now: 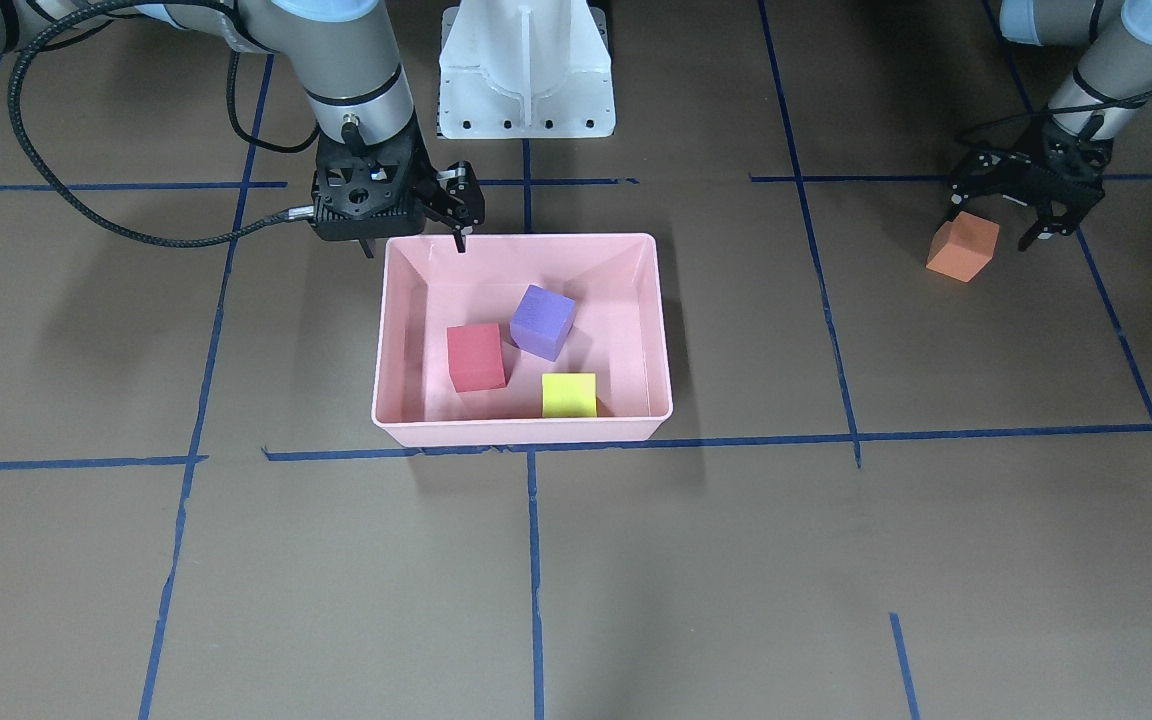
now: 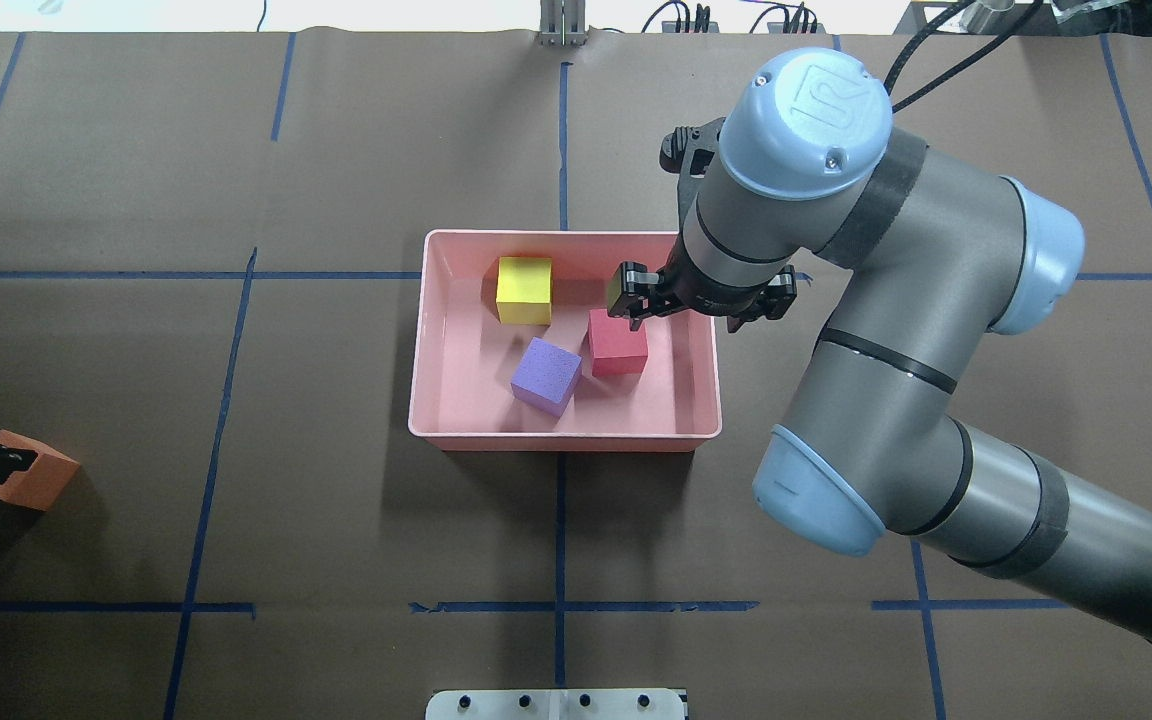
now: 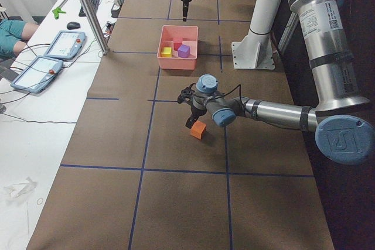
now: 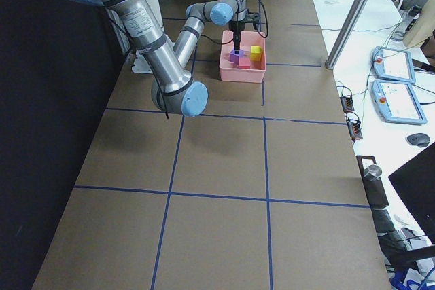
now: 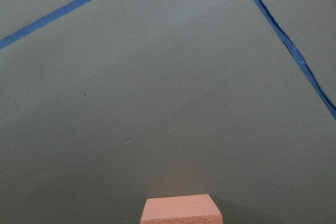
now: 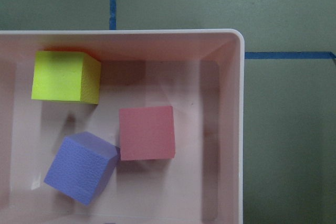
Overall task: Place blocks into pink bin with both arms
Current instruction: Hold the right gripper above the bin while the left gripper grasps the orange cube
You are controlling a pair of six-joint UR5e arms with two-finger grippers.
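Note:
The pink bin [image 1: 526,428] holds the red block [image 1: 476,356], the purple block [image 1: 542,321] and the yellow-green block [image 1: 569,395]. My right gripper [image 1: 414,245] is open and empty, above the bin's corner nearest the red block; one of its fingers [image 2: 633,300] shows in the overhead view. The right wrist view looks down on the red block [image 6: 146,132], the purple block [image 6: 81,167] and the yellow-green block [image 6: 64,76]. The orange block [image 1: 963,250] lies on the table far from the bin. My left gripper [image 1: 993,222] is open just over it; the block [image 5: 181,211] shows at the left wrist view's bottom edge.
The white robot base [image 1: 526,70] stands behind the bin. Blue tape lines [image 1: 534,560] cross the brown table. A white side table with tablets [image 3: 61,45] and a metal post [image 3: 88,13] run along the edge opposite the base.

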